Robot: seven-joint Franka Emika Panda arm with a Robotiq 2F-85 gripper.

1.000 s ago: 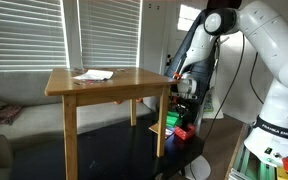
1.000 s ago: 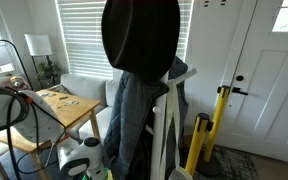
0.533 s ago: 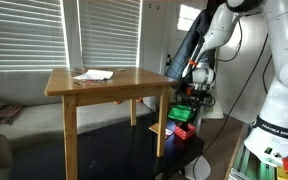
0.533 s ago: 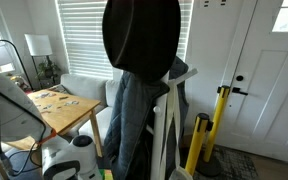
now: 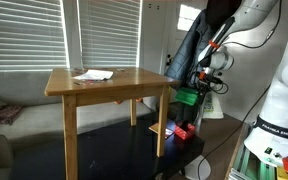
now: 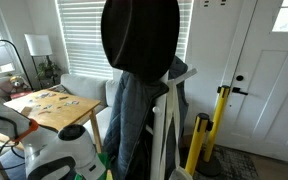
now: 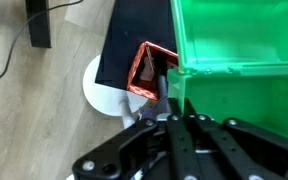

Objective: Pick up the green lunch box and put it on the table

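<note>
My gripper (image 5: 193,88) is shut on the green lunch box (image 5: 187,97) and holds it in the air beside the near right corner of the wooden table (image 5: 134,85), a little below the tabletop. In the wrist view the green lunch box (image 7: 239,55) fills the upper right, with the closed fingers (image 7: 184,116) against its rim. The table also shows in an exterior view (image 6: 46,110); the gripper and part of the box show there too.
A white paper (image 5: 92,74) lies on the tabletop. A small red object (image 5: 182,131) sits on the low black platform (image 5: 134,150) below the box, and shows in the wrist view (image 7: 146,72). A coat stand (image 6: 144,90) blocks an exterior view.
The gripper has risen from the low black platform with the green lunch box, up to just below tabletop height. The arm has swung right and upward.
</note>
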